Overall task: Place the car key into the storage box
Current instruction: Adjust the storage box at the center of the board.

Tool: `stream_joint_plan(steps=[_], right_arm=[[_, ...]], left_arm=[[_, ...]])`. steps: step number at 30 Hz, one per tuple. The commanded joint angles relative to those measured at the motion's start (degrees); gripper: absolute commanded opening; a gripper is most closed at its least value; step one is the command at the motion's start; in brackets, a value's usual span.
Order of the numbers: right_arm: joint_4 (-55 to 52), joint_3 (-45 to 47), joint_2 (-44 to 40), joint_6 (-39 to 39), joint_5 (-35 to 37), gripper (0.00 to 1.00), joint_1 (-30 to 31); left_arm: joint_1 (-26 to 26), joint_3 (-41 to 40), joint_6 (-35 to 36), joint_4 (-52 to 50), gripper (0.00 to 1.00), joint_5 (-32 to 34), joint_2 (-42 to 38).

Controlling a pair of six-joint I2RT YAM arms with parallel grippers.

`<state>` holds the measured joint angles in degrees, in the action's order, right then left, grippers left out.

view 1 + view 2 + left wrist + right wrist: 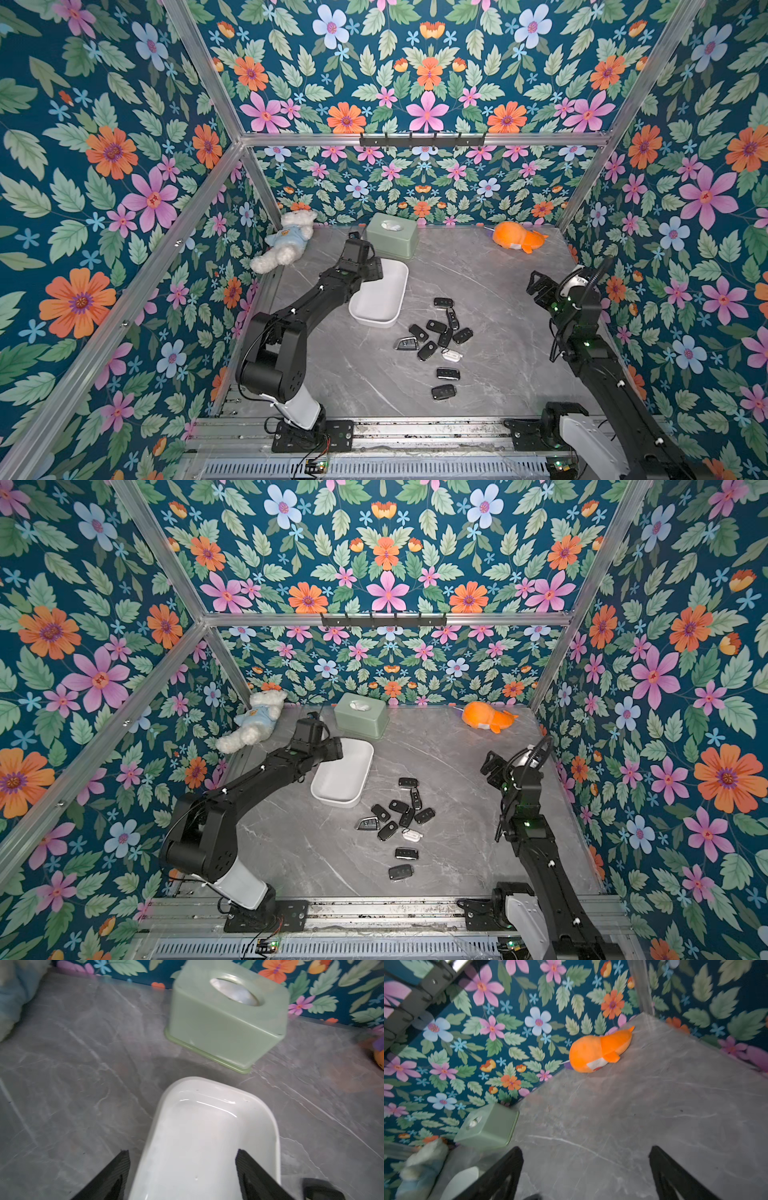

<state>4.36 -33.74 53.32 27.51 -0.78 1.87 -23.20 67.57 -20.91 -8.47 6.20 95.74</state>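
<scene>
**Table:** The grey marbled table (498,291) carries every item.

**Left arm:** It reaches toward the far left. The left gripper (181,1150) sits over the left rim of the storage box (384,291). Its jaws are parted, one finger (122,1167) outside the box wall and the other above the interior. It grasps nothing. It is clear of the rim.

**Right arm:** The right gripper (585,1147) is raised at the table's right side, well apart from the keys. Its jaws are spread wide with nothing between them.

**Storage box:** White, glossy, shallow and rectangular, with rounded corners and an open top. It lies on a diagonal just in front of the sage-green tissue box (392,235).

**Toys:** A white teddy bear (286,241) lies in the far left corner. An orange plush (517,237) lies at the far right.

**Car keys:** The car keys (436,326) lie loose on the table, just beside the box's near right corner. They are small black fobs, plus one white fob (452,355). Two black ones lie apart, nearer the front.
</scene>
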Motion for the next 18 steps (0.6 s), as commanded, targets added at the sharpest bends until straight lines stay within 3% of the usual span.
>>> stream_joint_plan(steps=[1, 4, 12, 18], right_arm=[[-8.24, -5.67, 5.77, 2.79, -11.02, 0.92, 1.05], [-10.17, -10.61, 11.67, 2.87, -14.67, 0.89, 2.48], [-15.2, -17.97, 21.01, 0.84, -16.46, 0.82, 5.25], [-15.16, -18.08, 22.94, 0.6, -17.33, 0.79, 5.73]], left_arm=[[-2.37, 3.82, 0.6, -3.29, 0.83, 2.87, 3.61], [-3.81, 8.44, 0.69, -4.55, 0.82, 2.66, 8.04], [-5.82, 21.73, 3.21, -11.33, 0.7, 2.11, 20.04], [-7.63, 24.41, 4.29, -11.88, 0.69, 1.06, 22.96]])
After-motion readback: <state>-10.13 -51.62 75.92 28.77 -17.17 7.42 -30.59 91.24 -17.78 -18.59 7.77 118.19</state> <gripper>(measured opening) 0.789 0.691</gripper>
